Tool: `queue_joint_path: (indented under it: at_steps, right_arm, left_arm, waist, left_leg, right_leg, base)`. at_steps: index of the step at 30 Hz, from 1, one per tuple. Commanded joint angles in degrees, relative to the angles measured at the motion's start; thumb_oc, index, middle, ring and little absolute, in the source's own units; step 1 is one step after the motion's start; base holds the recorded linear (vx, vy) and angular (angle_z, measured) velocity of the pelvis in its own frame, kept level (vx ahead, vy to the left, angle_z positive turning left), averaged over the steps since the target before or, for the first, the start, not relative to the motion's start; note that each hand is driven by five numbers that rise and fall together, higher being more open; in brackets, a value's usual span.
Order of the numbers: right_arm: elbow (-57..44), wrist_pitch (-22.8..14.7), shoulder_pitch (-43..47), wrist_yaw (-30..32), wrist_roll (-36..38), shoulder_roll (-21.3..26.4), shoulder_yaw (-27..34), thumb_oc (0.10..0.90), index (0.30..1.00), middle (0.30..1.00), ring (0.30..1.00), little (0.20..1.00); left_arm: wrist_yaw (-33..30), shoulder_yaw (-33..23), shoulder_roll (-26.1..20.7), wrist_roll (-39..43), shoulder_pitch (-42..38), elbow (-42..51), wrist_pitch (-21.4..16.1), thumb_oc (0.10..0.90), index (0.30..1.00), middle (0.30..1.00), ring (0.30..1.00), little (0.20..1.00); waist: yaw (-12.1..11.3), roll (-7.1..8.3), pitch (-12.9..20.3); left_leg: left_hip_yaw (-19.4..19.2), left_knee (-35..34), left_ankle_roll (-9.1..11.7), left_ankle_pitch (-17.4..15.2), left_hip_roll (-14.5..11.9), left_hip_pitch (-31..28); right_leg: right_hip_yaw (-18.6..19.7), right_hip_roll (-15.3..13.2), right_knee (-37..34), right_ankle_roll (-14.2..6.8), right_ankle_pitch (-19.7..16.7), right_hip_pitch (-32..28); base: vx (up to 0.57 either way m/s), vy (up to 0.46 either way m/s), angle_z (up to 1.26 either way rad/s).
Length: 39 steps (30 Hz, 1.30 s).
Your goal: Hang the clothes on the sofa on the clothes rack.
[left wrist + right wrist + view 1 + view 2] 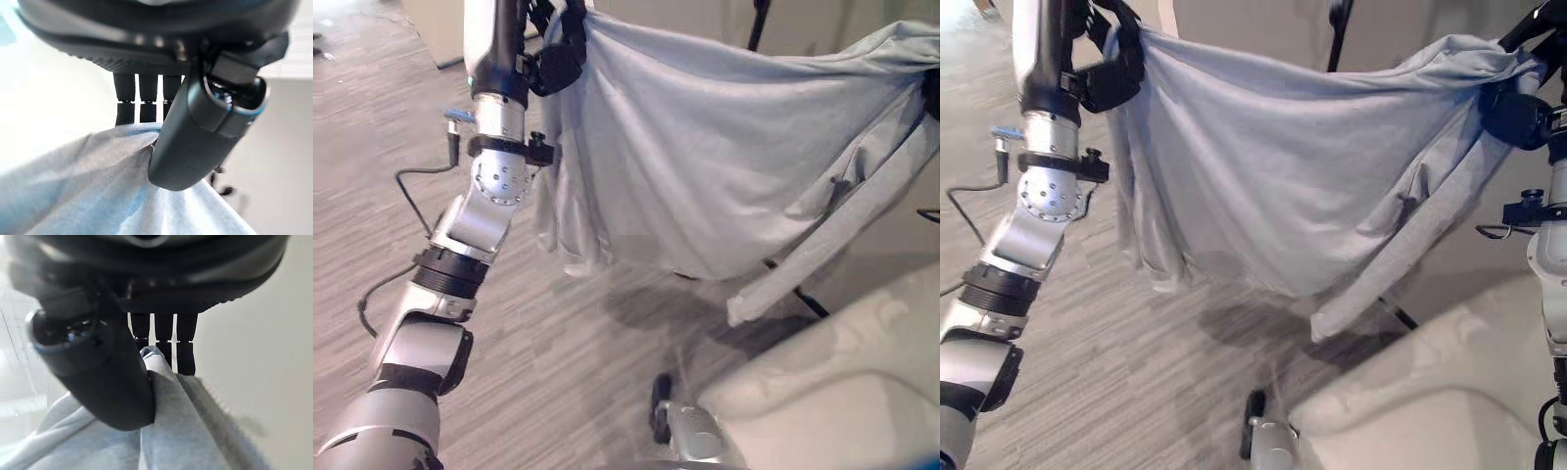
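— Garment position? The pale blue garment hangs stretched between both hands, above the floor, beside the sofa.
— Grip? Left hand and right hand each pinch an upper corner; its long axis runs hand to hand, both equally near.

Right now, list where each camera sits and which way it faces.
Left eye view: on the head, looking down at the grey garment, the left hand and the sofa.
Right eye view: beside it, same scene, plus the right hand.
Left wrist view: on the left wrist, along fingers pinching the garment.
Right wrist view: on the right wrist, likewise.
Shared: all four show the garment held up.
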<state>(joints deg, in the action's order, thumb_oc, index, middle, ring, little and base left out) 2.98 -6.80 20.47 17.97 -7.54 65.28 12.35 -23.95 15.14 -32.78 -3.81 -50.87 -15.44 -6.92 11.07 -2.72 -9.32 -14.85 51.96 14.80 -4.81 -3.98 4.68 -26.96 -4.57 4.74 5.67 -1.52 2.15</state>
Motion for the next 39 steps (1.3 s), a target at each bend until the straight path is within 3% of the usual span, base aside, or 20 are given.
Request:
queue_joint_path:
  at_steps: [1,2,3,4,6,8,9,12,19,22,24,25,26,29,30,32,33,35,37,39]
  right_arm:
    - [-1.31,-2.07,4.07,3.56,2.28,3.05,2.0,0.4,0.3,0.3,0.3,0.3]
    - [-1.5,-2.05,4.0,3.25,2.29,3.05,1.5,0.4,0.3,0.3,0.3,0.3]
    - [-1.46,-2.01,4.15,3.23,2.29,3.11,1.39,0.4,0.3,0.3,0.3,0.3]
    - [-0.9,-2.2,5.16,3.0,1.59,3.5,-0.19,0.4,0.3,0.3,0.3,0.3]
    - [-0.07,-2.18,6.21,3.27,0.96,3.25,-1.41,0.4,0.3,0.3,0.3,0.3]
    - [1.28,-1.93,8.51,4.12,-1.3,2.73,-4.09,0.4,0.3,0.3,0.3,0.3]
    - [1.58,-1.95,9.17,3.56,-0.92,2.54,-4.51,0.4,0.3,0.3,0.3,0.3]
    - [1.44,-2.09,10.89,3.34,0.04,0.47,-5.11,0.4,0.3,0.3,0.3,0.3]
    - [2.0,-1.81,10.59,2.98,0.99,-0.84,-4.45,0.4,0.3,0.3,0.3,0.3]
    - [2.16,-1.47,10.13,2.98,0.18,-1.17,-3.83,0.4,0.3,0.3,0.3,0.3]
    - [1.78,-1.34,10.99,3.27,-0.07,-1.58,-3.97,0.4,0.3,0.3,0.3,0.3]
    - [1.14,-1.4,12.06,3.71,-0.15,-2.06,-4.1,0.4,0.3,0.3,0.3,0.3]
    - [0.68,-1.34,13.12,4.0,-0.46,-2.24,-4.53,0.4,0.3,0.3,0.3,0.3]
    - [0.77,-0.97,14.85,4.2,-0.89,-2.92,-5.75,0.4,0.3,0.3,0.3,0.3]
    - [0.27,-0.59,14.54,4.09,-1.34,-2.97,-5.34,0.4,0.3,0.3,0.3,0.3]
    - [-0.18,-0.43,14.3,3.22,-1.51,-2.48,-5.83,0.4,0.3,0.3,0.3,0.3]
    - [-0.15,-1.28,16.12,2.73,-0.3,-2.2,-7.75,0.4,0.3,0.3,0.3,0.3]
    - [-0.02,-2.04,17.91,2.69,0.83,-1.61,-8.9,0.4,0.3,0.3,0.3,0.3]
    - [0.11,-2.51,20.26,2.7,2.18,-1.07,-10.51,0.4,0.3,0.3,0.3,0.3]
    - [-1.04,-3.28,21.37,1.88,3.69,-0.54,-11.05,0.4,0.3,0.3,0.3,0.3]
  left_arm:
    - [-3.24,-2.86,-4.31,3.04,-5.35,4.61,-4.6,0.4,0.3,0.3,0.3,0.3]
    - [-3.37,-3.0,-4.42,3.05,-5.34,4.86,-4.61,0.4,0.3,0.3,0.3,0.3]
    - [-3.38,-3.06,-4.41,3.06,-5.32,4.9,-4.6,0.4,0.3,0.3,0.3,0.3]
    - [-3.51,-3.52,-5.47,2.39,-5.17,5.58,-4.48,0.4,0.3,0.3,0.3,0.3]
    - [-4.42,-4.69,-7.11,2.46,-3.57,7.2,-4.67,0.4,0.3,0.3,0.3,0.3]
    - [-5.83,-6.28,-9.63,2.14,-0.81,9.32,-5.11,0.4,0.3,0.3,0.3,0.3]
    - [-5.57,-7.01,-9.86,2.47,0.06,11.33,-5.88,0.4,0.3,0.3,0.3,0.3]
    - [-4.63,-9.41,-10.07,3.16,2.33,16.53,-7.52,0.4,0.3,0.3,0.3,0.3]
    - [-0.73,-13.49,-11.11,10.59,9.47,25.26,-10.83,0.4,0.3,0.3,0.3,0.3]
    - [-0.04,-13.59,-11.86,10.84,9.87,26.88,-10.89,0.4,0.3,0.3,0.3,0.3]
    - [-0.22,-13.89,-12.23,10.91,9.88,27.47,-10.89,0.4,0.3,0.3,0.3,0.3]
    - [-0.23,-14.22,-12.98,11.08,9.66,28.08,-11.15,0.4,0.3,0.3,0.3,0.3]
    - [-0.1,-14.24,-13.37,11.23,9.49,28.66,-11.21,0.4,0.3,0.3,0.3,0.3]
    - [-0.54,-16.41,-14.97,10.98,10.32,29.57,-11.1,0.4,0.3,0.3,0.3,0.3]
    - [-1.14,-18.47,-15.43,10.23,11.84,30.17,-11.37,0.4,0.3,0.3,0.3,0.3]
    - [-1.19,-20.05,-15.43,9.86,13.56,29.91,-11.37,0.4,0.3,0.3,0.3,0.3]
    - [-1.17,-21.69,-14.96,10.4,15.16,28.9,-11.52,0.4,0.3,0.3,0.3,0.3]
    - [-1.08,-21.93,-14.81,10.96,15.34,28.81,-11.61,0.4,0.3,0.3,0.3,0.3]
    - [-1.08,-22.34,-14.2,12.27,15.52,28.58,-11.78,0.4,0.3,0.3,0.3,0.3]
    - [-1.22,-22.03,-12.38,12.94,15.43,27.42,-11.48,0.4,0.3,0.3,0.3,0.3]
  waist:
    - [-0.1,5.61,6.53]
    - [-1.0,5.87,6.11]
    - [-1.25,6.34,5.98]
    - [-2.85,7.15,5.54]
    - [-5.02,6.9,5.45]
    - [-7.82,6.68,5.35]
    - [-7.12,5.75,5.66]
    - [-7.31,4.57,6.94]
    - [-8.98,4.47,8.59]
    - [-9.24,3.72,6.45]
    - [-9.7,3.45,5.21]
    - [-11.34,3.06,5.6]
    - [-12.01,3.09,5.74]
    - [-13.11,3.57,6.54]
    - [-12.72,4.96,6.72]
    - [-13.47,6.35,7.14]
    - [-14.34,8.05,7.76]
    - [-14.41,7.99,7.64]
    - [-14.51,7.36,6.67]
    - [-14.71,7.73,4.51]
  left_leg:
    - [-5.35,-14.25,0.04,10.76,-6.8,-6.18]
    - [-4.64,-17.9,-1.59,8.35,-8.32,-4.86]
    - [-6.04,-18.22,-2.65,8.83,-7.9,-4.92]
    - [-2.79,-31.59,-6.55,5.54,-6.61,-3.9]
    - [3.92,-45.38,-7.29,6.07,-5.16,-3.66]
    - [14.73,-54.04,-6.88,9.48,-2.5,-2.27]
    - [15.65,-56.96,-6.63,8.97,-2.43,-3.81]
    - [16.49,-56.96,-7.03,8.16,-0.41,-5.77]
    - [10.83,-56.96,-11.57,4.95,2.61,-8.49]
    - [8.72,-56.96,-12.87,3.76,2.7,-9.72]
    - [6.89,-56.96,-13.23,3.41,2.04,-10.16]
    - [4.6,-56.96,-12.87,2.83,0.56,-10.17]
    - [3.48,-56.96,-12.39,2.51,-0.43,-10.26]
    - [1.19,-56.96,-11.02,1.23,-2.55,-11.05]
    - [-0.49,-56.96,-10.03,2.0,-3.76,-11.53]
    - [-1.27,-56.96,-8.44,1.98,-4.73,-12.93]
    - [-2.24,-56.25,-6.05,4.51,-8.38,-13.09]
    - [-1.98,-53.62,-5.33,4.39,-10.2,-12.63]
    - [-0.34,-46.44,-4.46,6.92,-13.03,-9.56]
    - [1.91,-34.82,-4.14,13.7,-15.52,-4.7]
  right_leg:
    - [1.07,2.26,-9.74,-9.97,-1.39,-5.0]
    - [2.61,2.15,-9.74,-10.11,-0.96,-5.75]
    - [1.85,1.4,-9.74,-9.88,-1.74,-5.36]
    - [5.57,0.59,-9.74,-10.66,-0.78,-5.97]
    - [9.1,0.76,-9.74,-11.08,0.29,-6.17]
    - [13.84,1.77,-9.74,-10.99,1.33,-7.68]
    - [15.13,2.43,-9.74,-10.87,1.84,-8.27]
    - [17.48,1.99,-9.74,-10.69,0.71,-8.08]
    - [21.23,-1.47,-7.57,-13.12,-1.07,-7.34]
    - [20.23,-2.81,3.7,-15.31,-1.9,-2.11]
    - [16.71,-6.27,8.49,-16.74,-3.66,0.92]
    - [10.38,-12.32,6.85,-15.8,-3.9,-0.51]
    - [6.5,-15.54,5.06,-15.93,-5.07,-1.52]
    - [0.31,-20.22,-1.53,-19.01,-9.99,-4.02]
    - [0.41,-21.4,-4.67,-19.92,-14.23,-3.51]
    - [2.43,-19.34,-9.06,-20.4,-13.42,-5.27]
    - [3.17,-15.65,-9.74,-20.21,-10.0,-5.42]
    - [3.7,-13.59,-9.74,-19.31,-7.52,-5.72]
    - [3.33,-10.19,-9.74,-16.59,-4.32,-6.66]
    - [2.47,-7.29,-9.74,-13.59,-1.49,-8.91]
  base:
    - [0.38,-0.046,-0.5]
    - [0.2,0.013,-0.3]
    - [0.24,0.157,-0.58]
    - [0.17,0.195,-0.78]
    - [0.3,0.187,-0.77]
    - [0.29,0.098,-1.09]
    - [0.21,0.117,-1.39]
    - [0.18,0.148,-1.49]
    - [0.13,0.164,-0.58]
    - [-0.05,0.12,-0.26]
    - [-0.11,-0.034,-0.62]
    - [-0.09,-0.188,-0.72]
    - [0.0,-0.251,-0.41]
    - [0.04,-0.292,-0.87]
    - [0.09,-0.403,-0.59]
    - [0.11,-0.555,-0.5]
    - [0.12,-0.705,-0.27]
    - [0.06,-0.482,-0.27]
    - [-0.01,-0.34,-0.29]
    - [-0.02,-0.361,-0.15]
